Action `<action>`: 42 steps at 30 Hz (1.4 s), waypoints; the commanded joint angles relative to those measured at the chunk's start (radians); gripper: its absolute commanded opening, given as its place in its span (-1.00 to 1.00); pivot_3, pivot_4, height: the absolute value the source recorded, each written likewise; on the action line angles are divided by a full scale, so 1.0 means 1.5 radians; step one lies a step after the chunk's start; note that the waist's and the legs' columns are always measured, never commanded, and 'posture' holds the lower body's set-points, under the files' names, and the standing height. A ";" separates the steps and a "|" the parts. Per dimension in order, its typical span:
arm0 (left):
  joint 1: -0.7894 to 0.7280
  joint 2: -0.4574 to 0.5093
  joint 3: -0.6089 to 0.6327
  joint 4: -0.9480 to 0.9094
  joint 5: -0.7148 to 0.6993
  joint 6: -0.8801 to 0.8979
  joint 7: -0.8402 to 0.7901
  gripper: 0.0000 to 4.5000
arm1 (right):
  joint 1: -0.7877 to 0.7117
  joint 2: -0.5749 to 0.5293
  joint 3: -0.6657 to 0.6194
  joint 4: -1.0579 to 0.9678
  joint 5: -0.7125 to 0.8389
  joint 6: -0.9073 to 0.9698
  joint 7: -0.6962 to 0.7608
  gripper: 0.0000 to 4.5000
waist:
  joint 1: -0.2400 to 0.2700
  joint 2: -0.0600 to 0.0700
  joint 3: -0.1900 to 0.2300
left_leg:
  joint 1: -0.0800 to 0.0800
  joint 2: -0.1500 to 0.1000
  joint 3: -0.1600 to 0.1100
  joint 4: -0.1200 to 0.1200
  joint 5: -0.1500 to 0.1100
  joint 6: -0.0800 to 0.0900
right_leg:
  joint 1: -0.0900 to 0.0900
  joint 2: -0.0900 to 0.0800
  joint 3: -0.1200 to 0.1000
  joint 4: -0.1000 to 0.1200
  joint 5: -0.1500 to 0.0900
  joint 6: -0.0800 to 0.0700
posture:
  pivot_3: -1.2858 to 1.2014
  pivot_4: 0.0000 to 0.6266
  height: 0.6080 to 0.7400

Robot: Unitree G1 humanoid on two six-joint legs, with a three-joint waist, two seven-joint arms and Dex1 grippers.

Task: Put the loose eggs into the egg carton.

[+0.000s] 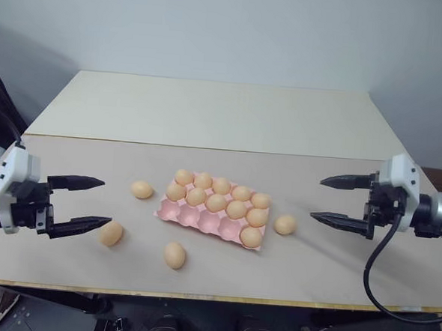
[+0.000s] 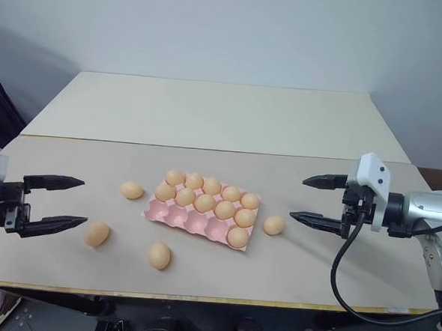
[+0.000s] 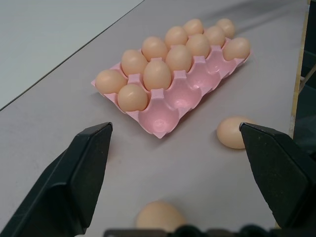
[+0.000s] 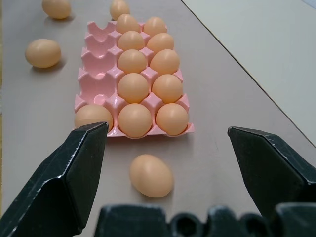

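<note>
Resting on the table (image 1: 231, 121), the egg carton (image 1: 202, 221) is flanked by four loose eggs (image 1: 174, 255); eleven cups are filled. Left gripper (image 1: 89, 203) and right gripper (image 1: 331, 200) are spread wide, nothing held.

The egg carton (image 1: 203, 218) is placed mid-table (image 1: 232, 114). Three loose eggs (image 1: 141, 189) are laid to its left, one egg (image 1: 285, 225) just right.

**Fifteen eggs, one carton**

One pink egg carton (image 1: 203, 220) sits on the counter (image 1: 232, 114), with fifteen cups in three rows of five. Eleven eggs (image 1: 216, 203) fill cups; four cups in the near row stand empty. Four loose eggs lie on the counter: one (image 1: 141, 189), a second (image 1: 111, 234), a third (image 1: 174, 255) and a fourth (image 1: 284, 225). Two pincers are in view.
</note>
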 commanded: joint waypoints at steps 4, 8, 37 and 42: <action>-0.032 0.015 0.009 -0.005 -0.015 0.021 0.012 0.99 | 0.002 -0.003 -0.029 -0.025 0.013 -0.009 0.001 1.00 | 0.000 0.000 0.000 | 0.000 0.000 0.000 0.000 0.000 0.000 | 0.000 0.000 0.000 0.000 0.000 0.000 | 0.03 -0.52 1.00; -0.033 0.018 0.009 -0.004 -0.012 0.019 0.001 0.99 | 0.004 -0.004 -0.033 -0.030 0.021 -0.001 0.003 1.00 | 0.000 0.000 0.000 | 0.000 0.000 0.000 0.000 0.000 0.000 | 0.000 0.000 0.000 0.000 0.000 0.000 | 0.03 -0.52 1.00; -0.234 -0.012 -0.223 0.008 -0.011 -0.007 -0.130 0.99 | -0.118 0.083 0.253 0.172 -0.312 -0.270 0.015 1.00 | -0.002 0.000 0.000 | -0.001 0.000 0.002 0.005 0.000 0.000 | -0.004 0.001 0.003 0.008 0.000 0.000 | 0.03 -0.52 1.00; -0.242 -0.017 -0.234 0.012 -0.007 -0.015 -0.130 1.00 | -0.147 0.118 0.279 0.253 -0.352 -0.314 0.003 0.92 | -0.002 0.000 0.000 | -0.002 0.000 0.002 0.006 0.000 0.000 | -0.004 0.001 0.003 0.008 0.000 0.000 | 0.03 -0.52 1.00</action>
